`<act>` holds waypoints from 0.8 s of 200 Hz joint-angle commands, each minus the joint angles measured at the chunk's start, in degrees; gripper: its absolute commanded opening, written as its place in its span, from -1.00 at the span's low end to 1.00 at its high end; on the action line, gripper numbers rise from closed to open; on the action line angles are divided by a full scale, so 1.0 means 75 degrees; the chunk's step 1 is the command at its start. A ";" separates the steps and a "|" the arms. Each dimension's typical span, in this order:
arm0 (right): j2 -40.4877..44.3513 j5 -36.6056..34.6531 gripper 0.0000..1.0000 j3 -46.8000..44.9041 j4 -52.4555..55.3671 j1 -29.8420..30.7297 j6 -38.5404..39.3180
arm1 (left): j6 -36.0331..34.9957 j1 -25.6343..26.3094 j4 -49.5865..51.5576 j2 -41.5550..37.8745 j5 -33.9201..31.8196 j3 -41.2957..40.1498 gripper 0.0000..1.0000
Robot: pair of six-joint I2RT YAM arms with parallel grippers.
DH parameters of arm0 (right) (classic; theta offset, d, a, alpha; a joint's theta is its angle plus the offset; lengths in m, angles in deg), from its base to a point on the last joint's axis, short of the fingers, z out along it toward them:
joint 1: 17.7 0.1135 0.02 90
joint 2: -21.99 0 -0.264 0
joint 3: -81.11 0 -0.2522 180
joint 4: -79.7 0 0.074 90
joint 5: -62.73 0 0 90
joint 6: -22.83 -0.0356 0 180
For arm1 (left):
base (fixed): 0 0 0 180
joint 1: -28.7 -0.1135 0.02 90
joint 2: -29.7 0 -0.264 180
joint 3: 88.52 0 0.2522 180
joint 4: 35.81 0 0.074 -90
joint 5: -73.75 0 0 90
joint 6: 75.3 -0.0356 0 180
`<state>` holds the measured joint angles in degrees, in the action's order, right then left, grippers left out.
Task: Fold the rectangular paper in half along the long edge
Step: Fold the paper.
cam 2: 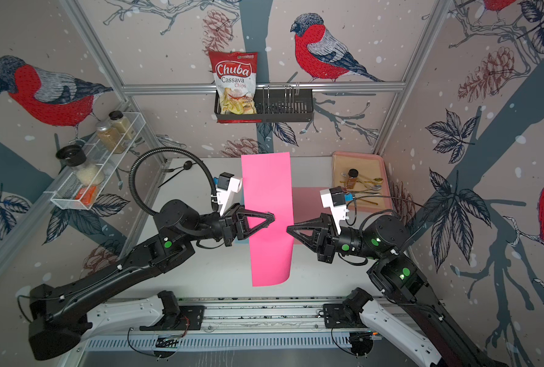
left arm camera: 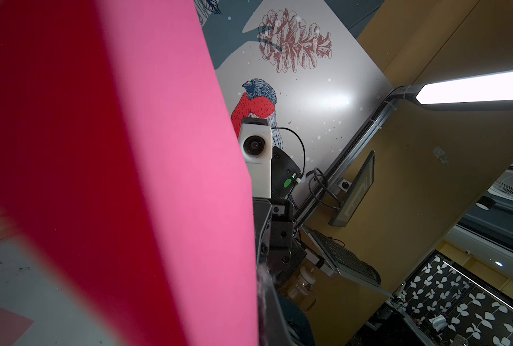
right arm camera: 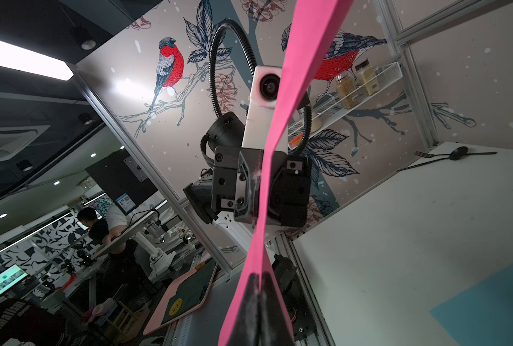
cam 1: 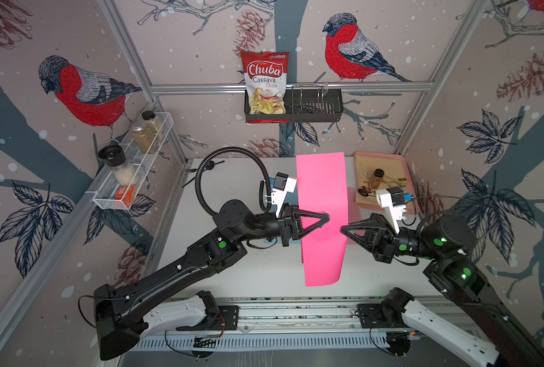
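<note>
- The pink paper (cam 1: 321, 190) is up off the table (cam 1: 248, 273), over its middle, with the long axis running near to far.
- The left gripper (cam 1: 326, 218) reaches in from the left and is clamped on the sheet.
- The right gripper (cam 1: 343, 229) is pinched shut on the right long edge, with its tips near the left's.
- My read: two grips stop a limp sheet sagging while you align the edges.
- The near end curls unsupported, so watch that corner.

Paper (left arm camera: 165, 179): blurred, cut off by our left wrist view's edges.
Left gripper (cam 1: 327, 218): one finger hidden from us behind paper.
Tray (cam 1: 380, 155) contents: too small for us to name; camera (cam 1: 391, 199) covers some.
</note>
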<state>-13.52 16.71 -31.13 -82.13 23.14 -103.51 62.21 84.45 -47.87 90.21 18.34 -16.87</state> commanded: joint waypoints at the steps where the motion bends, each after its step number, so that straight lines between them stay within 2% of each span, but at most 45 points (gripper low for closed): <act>1: 0.0063 0.0360 -1.00 0.0030 0.0038 0.0015 -0.0018 | -0.0099 -0.0006 -0.0280 -0.0041 -0.0064 0.0074 -1.00; 15: 0.0069 0.0347 -0.82 0.0064 0.0192 0.0015 -0.0008 | -0.0100 -0.0005 -0.0274 -0.0041 -0.0065 0.0073 -1.00; 40: 0.0090 0.0430 -0.99 0.0069 0.0300 0.0016 0.0043 | -0.0100 -0.0010 -0.0318 -0.0019 -0.0063 0.0097 -1.00; 59: 0.0081 0.0405 -0.76 0.0100 0.0415 0.0013 0.0024 | -0.0100 -0.0004 -0.0316 0.0005 -0.0047 0.0130 -1.00; 82: 0.0093 0.0491 -0.89 0.0052 0.0475 0.0046 0.0064 | -0.0109 -0.0012 -0.0318 -0.0007 -0.0062 0.0143 -1.00; 100: 0.0122 0.0405 -0.68 0.0032 0.0543 0.0051 0.0040 | -0.0111 -0.0009 -0.0317 0.0003 -0.0075 0.0138 -1.00; 121: 0.0161 0.0471 -1.00 -0.0016 0.0525 0.0091 0.0052 | -0.0122 -0.0011 -0.0307 0.0006 -0.0075 0.0152 -1.00; 131: 0.0208 0.0452 -1.00 -0.0006 0.0543 0.0098 0.0052 | -0.0134 -0.0014 -0.0282 0.0006 -0.0077 0.0166 -1.00; 141: 0.0224 0.0408 -0.82 0.0018 0.0610 0.0098 0.0030 | -0.0163 -0.0007 -0.0229 0.0006 -0.0084 0.0182 -1.00; 146: 0.0213 0.0413 -0.80 0.0030 0.0641 0.0098 0.0038 | -0.0176 -0.0012 -0.0219 0.0000 -0.0098 0.0203 -1.00; 160: 0.0227 0.0528 -0.95 -0.0020 0.0644 0.0119 0.0039 | -0.0204 -0.0004 -0.0172 0.0006 -0.0108 0.0225 -1.00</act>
<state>-11.97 19.53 -31.15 -77.45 23.84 -103.35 61.53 84.41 -47.21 90.34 18.05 -15.91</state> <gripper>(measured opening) 0.088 0.048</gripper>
